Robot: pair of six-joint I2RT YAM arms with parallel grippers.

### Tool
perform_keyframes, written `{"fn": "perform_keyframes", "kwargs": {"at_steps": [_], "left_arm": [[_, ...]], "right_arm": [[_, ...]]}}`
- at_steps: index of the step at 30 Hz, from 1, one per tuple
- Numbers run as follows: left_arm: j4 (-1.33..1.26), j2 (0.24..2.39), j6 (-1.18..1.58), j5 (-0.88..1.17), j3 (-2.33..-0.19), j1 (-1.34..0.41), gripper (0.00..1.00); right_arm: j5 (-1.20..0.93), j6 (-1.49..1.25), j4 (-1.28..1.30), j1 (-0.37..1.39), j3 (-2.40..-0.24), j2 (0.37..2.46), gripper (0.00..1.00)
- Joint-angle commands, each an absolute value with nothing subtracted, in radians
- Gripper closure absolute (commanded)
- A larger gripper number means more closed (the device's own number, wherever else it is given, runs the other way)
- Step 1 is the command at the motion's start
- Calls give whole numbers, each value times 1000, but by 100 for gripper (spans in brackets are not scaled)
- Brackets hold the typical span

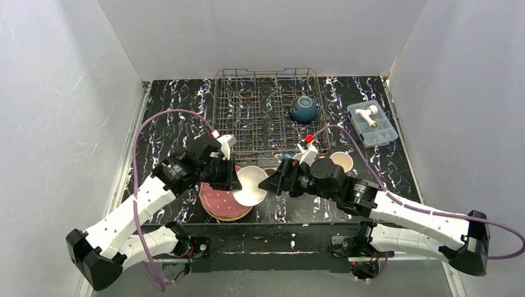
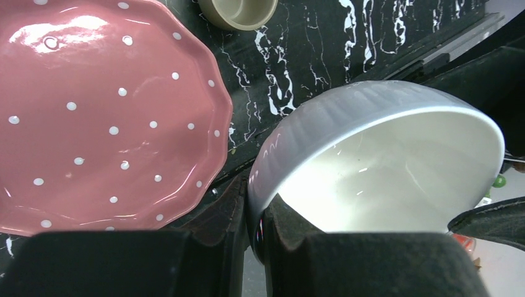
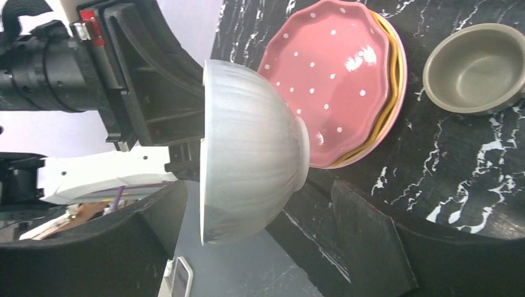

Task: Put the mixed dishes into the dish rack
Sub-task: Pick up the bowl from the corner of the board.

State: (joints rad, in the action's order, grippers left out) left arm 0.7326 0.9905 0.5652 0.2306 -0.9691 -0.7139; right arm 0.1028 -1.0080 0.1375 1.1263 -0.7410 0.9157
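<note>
White bowl (image 1: pixel 249 185) in left hand (image 1: pixel 233 180)

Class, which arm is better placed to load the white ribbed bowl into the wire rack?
Left, probably: the left gripper clamps the white ribbed bowl; the right gripper is open, gripping nothing.

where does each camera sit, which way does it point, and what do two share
Top external: above and behind the bases, looking down at the dish rack; left arm and right arm show.
Left wrist: on the left arm, looking along the left pincer, shut on the rim of the white bowl.
Right wrist: faces the bowl's outside; the open right pincer flanks it.
Shared: both wrist views show the bowl and pink plate.
</note>
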Motion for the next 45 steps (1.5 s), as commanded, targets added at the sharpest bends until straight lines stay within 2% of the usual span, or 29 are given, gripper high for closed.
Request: {"fn": "perform_keyframes", "kwargs": {"at_steps": [1,20,32,35,41,43,45], "left_arm": [[670,949,586,330,-968,-687,100],[562,909,674,541,-923,-578,100],[523,913,702,570,-902,-573,100],[519,916,704,573,-902,-574,100],[524,916,703,558,-892,-574,100],[526,917,701,554,-892,-574,100],[531,923,698,551,-896,-574,100]], "right_arm": [[79,-1080,-25,1118,-698,863,5],[97,-1203,-220,1115,-566,791,1],[96,-1229,-308,1116,-539,813,5],[95,-1236,-327,1116,-533,818,9],[82,-1248,-384,1116,-520,839,26],[80,-1249,-389,1116,-520,837,35],[80,-1246,-386,1115,-520,836,50]]}}
